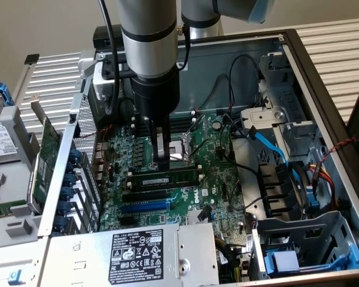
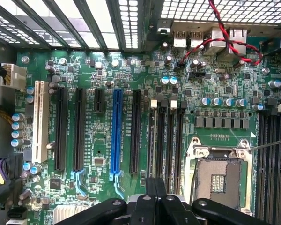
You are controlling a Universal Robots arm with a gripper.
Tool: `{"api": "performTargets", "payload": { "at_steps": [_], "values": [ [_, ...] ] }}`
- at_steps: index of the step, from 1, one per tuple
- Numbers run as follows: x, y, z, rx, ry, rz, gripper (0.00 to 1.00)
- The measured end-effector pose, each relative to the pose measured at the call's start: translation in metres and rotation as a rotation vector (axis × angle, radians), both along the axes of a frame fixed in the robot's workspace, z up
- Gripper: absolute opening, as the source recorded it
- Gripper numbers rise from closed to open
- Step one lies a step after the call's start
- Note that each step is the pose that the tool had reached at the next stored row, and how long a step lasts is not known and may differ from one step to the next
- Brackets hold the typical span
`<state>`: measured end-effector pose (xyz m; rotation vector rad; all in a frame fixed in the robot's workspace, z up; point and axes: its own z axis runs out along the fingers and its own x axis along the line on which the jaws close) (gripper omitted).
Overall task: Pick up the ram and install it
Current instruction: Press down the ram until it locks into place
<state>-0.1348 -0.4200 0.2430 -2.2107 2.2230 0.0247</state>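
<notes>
Arm point(image 1: 148, 48) reaches straight down into open PC case point(image 1: 311, 72), its jaws closed on nothing, just above the ram point(image 1: 163, 179). Ram lies lengthwise over the motherboard point(image 1: 191, 197), level, running from the exterior view's left to right, just in front of the CPU socket point(image 1: 178, 150) and right behind the black slots point(image 1: 145, 195). Cannot tell if it sits in a slot or rests on top. Blue slot point(image 1: 145, 206) is one row nearer the camera than the black ones. Power supply point(image 1: 137, 254) with white label sits at the case's near edge. Blue cable point(image 1: 269, 143) curves across the exterior view's right side of the case, near the drive cage point(image 1: 305, 245). Green card point(image 1: 45, 161) stands outside the case on the exterior view's left. In the wrist view the gripper point(image 2: 154, 202) hangs over the board beside the socket, closed, with red-black twisted wire point(image 2: 220, 33) near the rear ports
</notes>
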Motion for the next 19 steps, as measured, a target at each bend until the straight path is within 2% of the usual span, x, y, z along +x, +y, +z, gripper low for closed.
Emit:
{"api": "performTargets", "payload": {
  "at_steps": [2,6,10,19],
  "values": [
    [0.0007,0.0006,-0.0016,-0.0026,0.0025,0.000,0.11],
    [0.0020,0.0015,-0.0037,-0.0063,0.0025,-0.001,0.11],
    [0.0025,0.0014,-0.0055,-0.0133,0.0025,-0.003,0.11],
    [0.0024,0.0014,-0.0096,-0.0141,0.0027,-0.003,0.11]
  ]
}}
